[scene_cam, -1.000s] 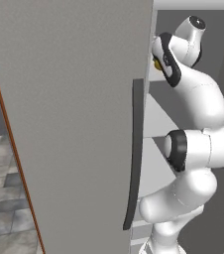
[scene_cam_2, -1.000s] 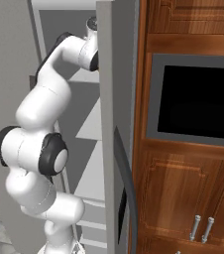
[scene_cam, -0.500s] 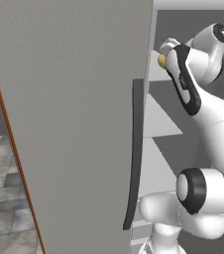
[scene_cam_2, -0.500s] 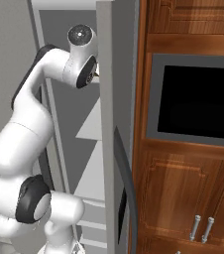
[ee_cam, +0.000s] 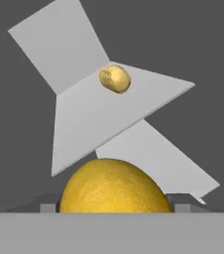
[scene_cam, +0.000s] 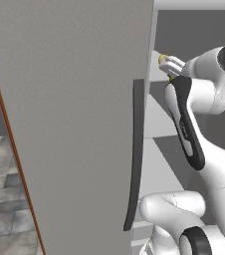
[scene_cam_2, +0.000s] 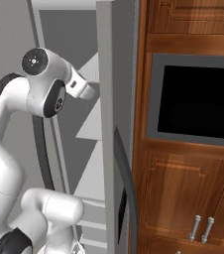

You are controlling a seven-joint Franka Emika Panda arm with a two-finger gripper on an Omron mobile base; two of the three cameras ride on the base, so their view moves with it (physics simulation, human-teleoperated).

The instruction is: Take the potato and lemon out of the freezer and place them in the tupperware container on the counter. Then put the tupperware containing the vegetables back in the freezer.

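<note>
My gripper (ee_cam: 115,208) is shut on the lemon (ee_cam: 115,186), a saturated yellow-orange round fruit that bulges up between the two finger tips. Beyond it the potato (ee_cam: 115,79), a pale tan lumpy oval, lies on a pale grey shelf (ee_cam: 99,119) of the freezer. In the left base view the potato (scene_cam: 162,59) peeks out at the tip of the hand, just past the edge of the open grey freezer door (scene_cam: 74,124). The tupperware container and the counter are out of view.
The door's long dark handle (scene_cam: 134,159) runs down close beside my arm. To the right of the freezer stands a reddish-brown wooden cabinet (scene_cam_2: 183,178) with a dark built-in oven window (scene_cam_2: 198,101) and silver bar handles (scene_cam_2: 201,228). Grey floor tiles (scene_cam: 5,199) lie at the left.
The arm has folded, its upper links swinging down and toward the cameras. The hand with the lemon has drawn back and down.
</note>
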